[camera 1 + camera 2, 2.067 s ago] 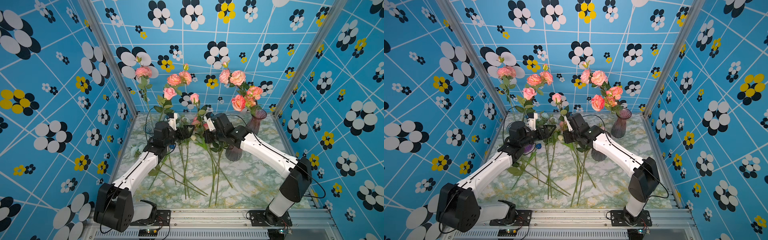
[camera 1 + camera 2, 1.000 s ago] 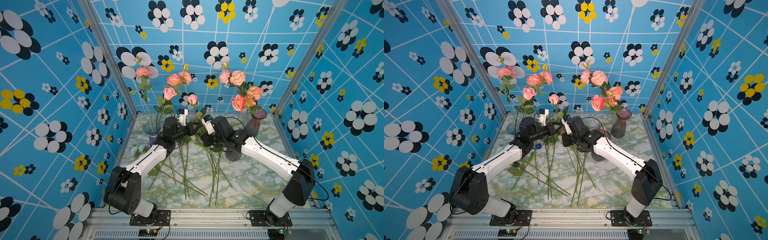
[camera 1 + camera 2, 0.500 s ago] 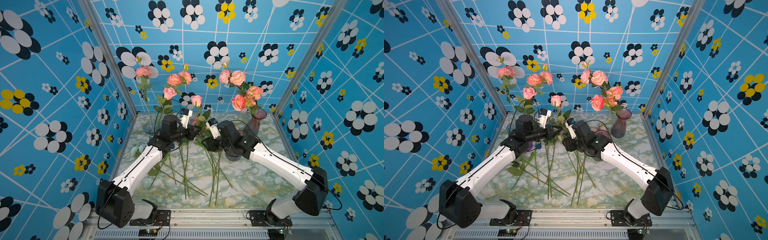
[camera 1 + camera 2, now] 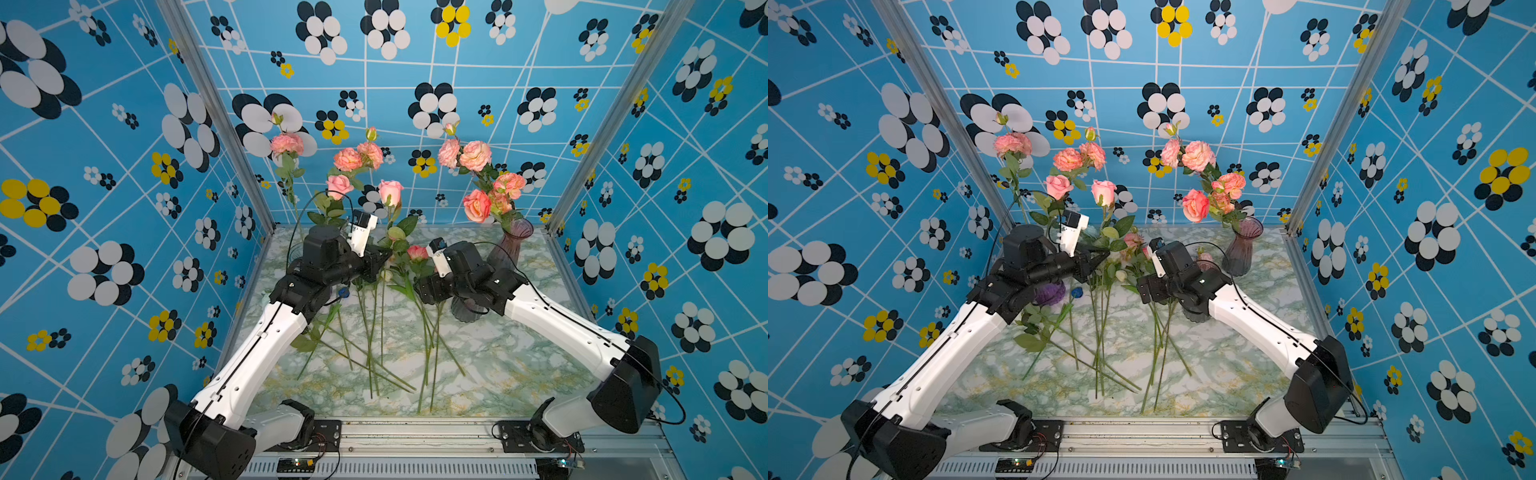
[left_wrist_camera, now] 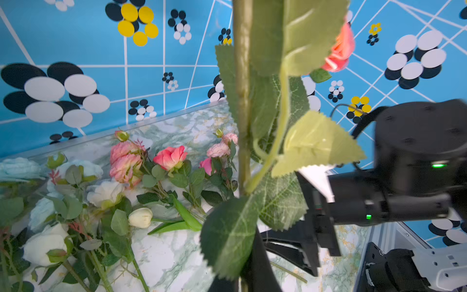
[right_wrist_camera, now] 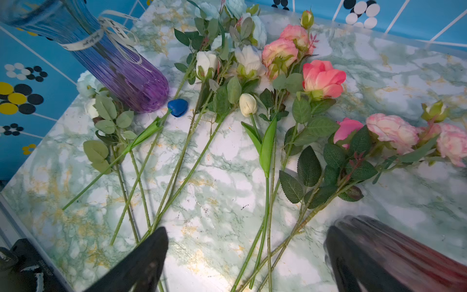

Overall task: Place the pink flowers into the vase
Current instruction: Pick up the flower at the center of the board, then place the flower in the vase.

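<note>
Pink rose (image 4: 390, 192), likely light on a wiry stem (image 5: 242, 101), stands clamped in the left gripper (image 4: 380, 261), seemingly below its leaves (image 5: 316, 144). The right gripper (image 6: 247, 255) gapes empty.

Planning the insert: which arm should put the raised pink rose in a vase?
Left. The left gripper is shut on the pink rose, upright near the purple vase; the right gripper is open and empty.

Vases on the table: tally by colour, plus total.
blue-to-purple vase: 1
mauve vase: 1
dark smoky vase: 1
Total: 3
</note>
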Tool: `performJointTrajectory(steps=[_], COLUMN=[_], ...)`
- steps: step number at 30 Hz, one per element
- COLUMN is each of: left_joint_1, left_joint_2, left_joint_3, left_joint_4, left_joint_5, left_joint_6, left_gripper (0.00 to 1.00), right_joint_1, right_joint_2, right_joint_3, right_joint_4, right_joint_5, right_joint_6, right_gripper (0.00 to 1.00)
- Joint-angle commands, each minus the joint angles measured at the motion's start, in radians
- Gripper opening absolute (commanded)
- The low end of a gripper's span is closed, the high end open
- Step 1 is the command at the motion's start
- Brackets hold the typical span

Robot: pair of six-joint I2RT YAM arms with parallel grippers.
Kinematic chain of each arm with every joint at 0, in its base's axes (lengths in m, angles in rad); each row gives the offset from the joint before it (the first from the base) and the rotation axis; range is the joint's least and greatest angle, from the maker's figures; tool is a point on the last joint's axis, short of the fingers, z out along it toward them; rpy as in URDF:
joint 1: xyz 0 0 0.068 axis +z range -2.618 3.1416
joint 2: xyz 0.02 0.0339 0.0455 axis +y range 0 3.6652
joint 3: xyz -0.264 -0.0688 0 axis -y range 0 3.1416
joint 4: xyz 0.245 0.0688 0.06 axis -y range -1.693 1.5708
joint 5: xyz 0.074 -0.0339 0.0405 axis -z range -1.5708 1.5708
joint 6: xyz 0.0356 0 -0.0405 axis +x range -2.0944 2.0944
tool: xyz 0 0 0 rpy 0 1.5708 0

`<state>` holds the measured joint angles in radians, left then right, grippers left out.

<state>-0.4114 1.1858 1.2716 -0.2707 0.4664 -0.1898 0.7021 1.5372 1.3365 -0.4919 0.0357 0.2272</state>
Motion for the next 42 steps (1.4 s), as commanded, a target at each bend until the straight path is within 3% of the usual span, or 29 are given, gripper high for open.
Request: performJointTrajectory(steps=[1, 8, 15, 23, 29, 37, 42], left_joint_1=[-0.009, -0.004, 0.049, 0.379, 0.525, 0.579, 0.581], left_joint_2=[-0.072, -0.108, -0.127, -0.080, 0.006, 0.096, 0.113], left_joint_3=[0.074, 0.210, 0.264, 0.342, 0.410, 0.341, 0.226], left_joint_4=[-0.043, -0.157, -0.061, 0.084, 0.162, 0.314, 0.376], left_joint_5=[-0.009, -0.212, -0.373, -0.315, -0.248, -0.193, -0.201], left_joint_6=[0.078, 0.276, 0.389, 0.292, 0.210, 0.136, 0.116], left_gripper=[0.00, 0.00, 0.00, 0.00, 0.00, 0.00, 0.00], right_joint_1=[-0.004, -0.004, -0.004, -0.004, -0.005, -0.006, -0.016], right_joint_2=[0.048, 0.090, 0.111, 0.135, 0.151, 0.148, 0.144], right_joint_3=[0.048, 0.077, 0.091, 0.102, 0.106, 0.086, 0.070], right_joint_4=[-0.031, -0.010, -0.007, -0.008, 0.001, 0.005, 0.011], right_joint_5=[0.003, -0.023, -0.035, -0.053, -0.065, -0.061, -0.063], right_joint_6=[0.020, 0.032, 0.037, 0.041, 0.046, 0.044, 0.048], right_gripper=[0.99, 0.99, 0.99, 0.99, 0.99, 0.99, 0.99])
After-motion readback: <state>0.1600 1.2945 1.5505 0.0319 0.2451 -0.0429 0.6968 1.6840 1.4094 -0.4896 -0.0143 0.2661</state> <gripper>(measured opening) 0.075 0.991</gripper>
